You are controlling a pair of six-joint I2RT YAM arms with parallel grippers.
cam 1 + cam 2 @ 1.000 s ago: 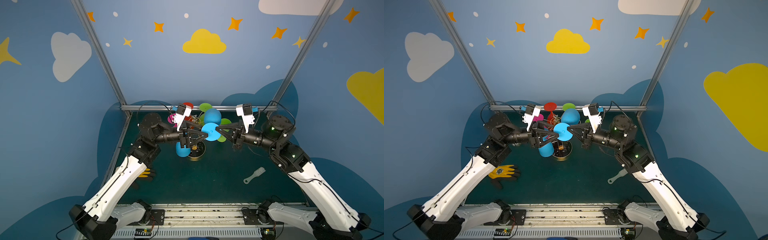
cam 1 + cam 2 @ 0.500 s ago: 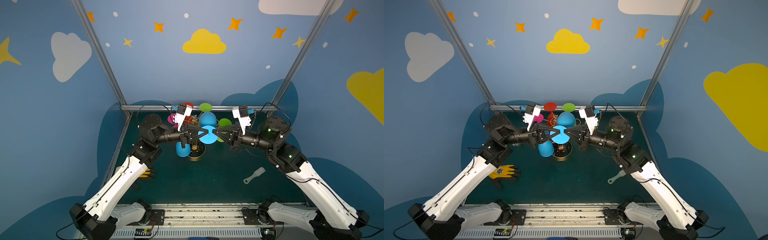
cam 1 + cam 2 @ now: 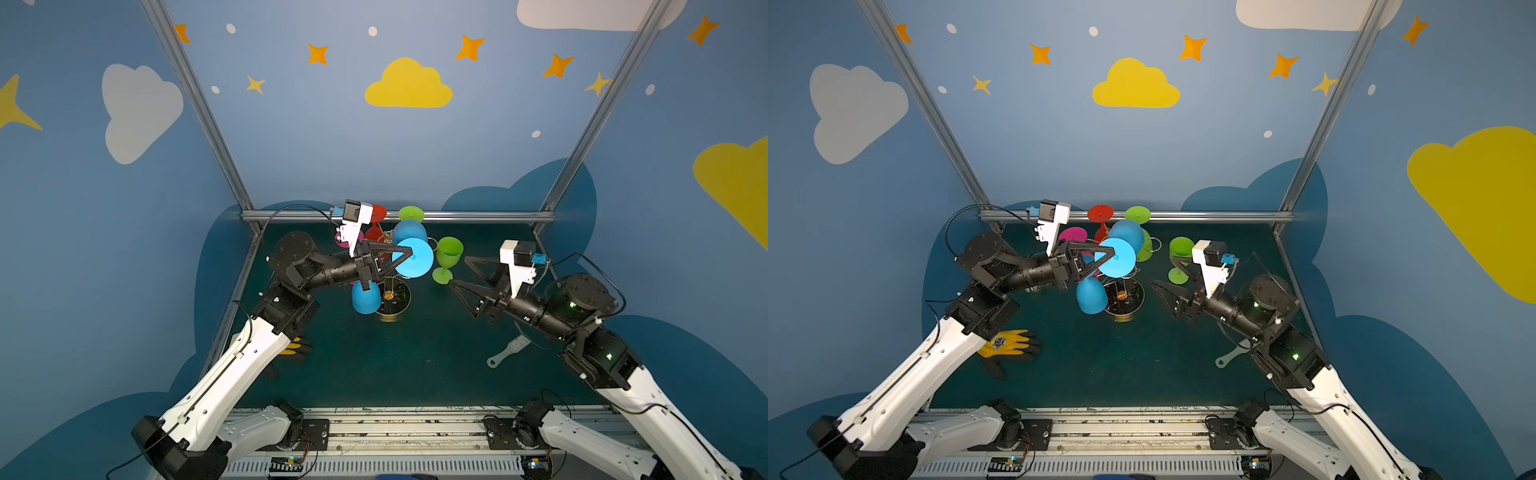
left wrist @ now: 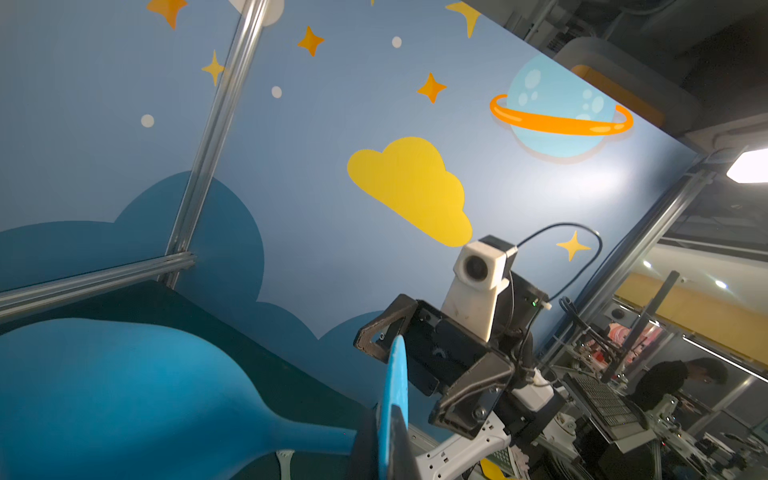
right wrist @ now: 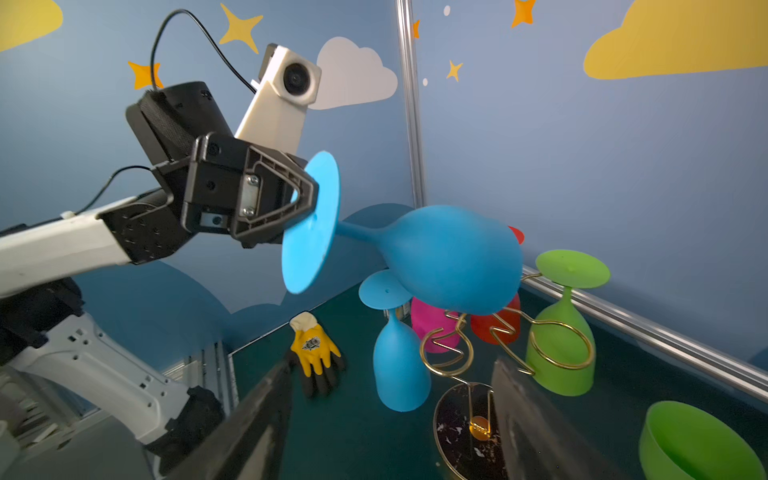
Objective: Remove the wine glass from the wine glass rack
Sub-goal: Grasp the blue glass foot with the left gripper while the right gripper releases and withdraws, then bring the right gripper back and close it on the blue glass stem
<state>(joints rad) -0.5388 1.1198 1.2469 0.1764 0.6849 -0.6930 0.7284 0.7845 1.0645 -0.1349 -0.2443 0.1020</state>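
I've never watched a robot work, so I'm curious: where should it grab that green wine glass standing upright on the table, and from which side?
Probably the thin stem, between bowl and foot, coming in level from the right. The green wine glass stands upright, its bowl looks wide, the wine glass rack crowds its left, and the open right gripper sits beside it.

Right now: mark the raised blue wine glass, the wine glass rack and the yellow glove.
raised blue wine glass (image 5: 453, 257): right wrist view, on its bowl.
wine glass rack (image 3: 1133, 302): a top view, on its dark base.
yellow glove (image 3: 1007, 343): a top view, on its yellow back.
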